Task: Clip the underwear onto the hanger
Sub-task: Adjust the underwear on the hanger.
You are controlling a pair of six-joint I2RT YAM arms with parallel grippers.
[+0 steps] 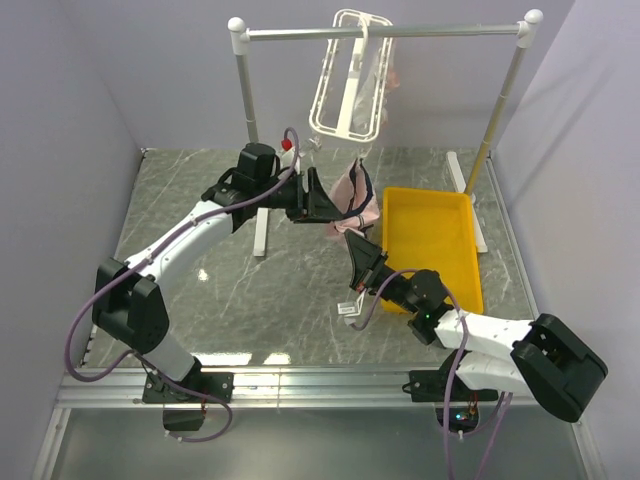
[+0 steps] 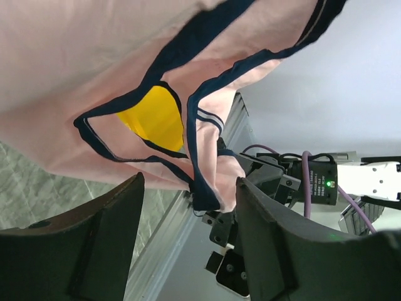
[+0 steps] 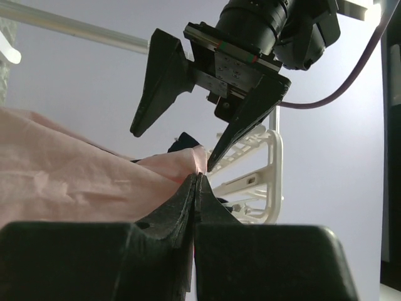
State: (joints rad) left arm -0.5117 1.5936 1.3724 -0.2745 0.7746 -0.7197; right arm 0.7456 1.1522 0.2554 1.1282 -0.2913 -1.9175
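Nearest the bases, the right gripper (image 1: 360, 258) has its fingers pressed together on a fold of the pink, navy-trimmed underwear (image 1: 349, 192), which hangs in the air above the table (image 1: 200, 200), just beside the yellow tray (image 1: 435, 235). Just past it the left gripper (image 1: 325, 203) has its fingers spread, the cloth at their tips but not clamped. Farther back, the white hanger (image 1: 345, 95) hangs by its hook from the grey rail (image 1: 300, 33).

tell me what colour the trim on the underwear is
Dark navy trim, clearest in the left wrist view.
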